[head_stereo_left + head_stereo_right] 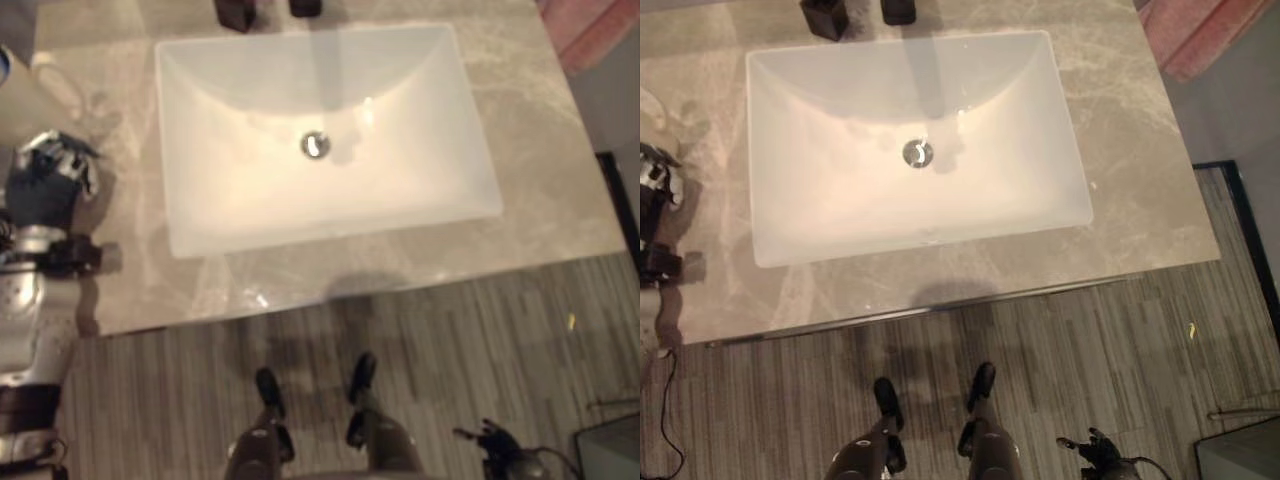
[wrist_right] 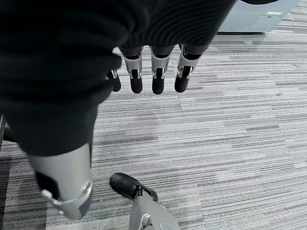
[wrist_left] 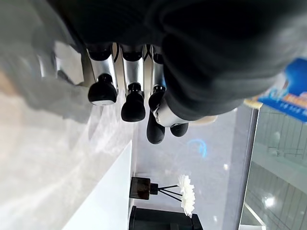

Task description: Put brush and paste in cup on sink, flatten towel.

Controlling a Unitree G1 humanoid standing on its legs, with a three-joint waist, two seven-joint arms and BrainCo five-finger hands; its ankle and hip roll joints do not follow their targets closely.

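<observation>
I see the sink [image 1: 320,140], a white rectangular basin set in a grey marbled counter [image 1: 540,180], with its silver drain [image 1: 315,144] near the middle of the bowl. My left hand [image 1: 45,180] sits over the counter to the left of the sink, near that edge, apart from the basin wall. In the left wrist view its fingers [image 3: 133,96] hang relaxed in a row, slightly bent, with nothing between them and the thumb; the hand holds nothing. Just beyond that hand, further from me along the left of the sink, a pale rounded thing [image 1: 55,80] lies on the counter; I cannot tell what it is.

Behind the sink, at its far rim, two dark objects stand: a dark bottle [image 1: 237,13] and a second dark thing [image 1: 305,7] beside it. The left wrist view shows the bottle holding thin sticks with a white flower [image 3: 187,201].

My right hand [image 1: 495,440] hangs low, well in front of the sink and to its right, above the striped grey floor [image 1: 480,330]. Its fingers [image 2: 158,76] point down, fully open, holding nothing.

I cannot make out brush, paste, cup or towel anywhere around the sink.
</observation>
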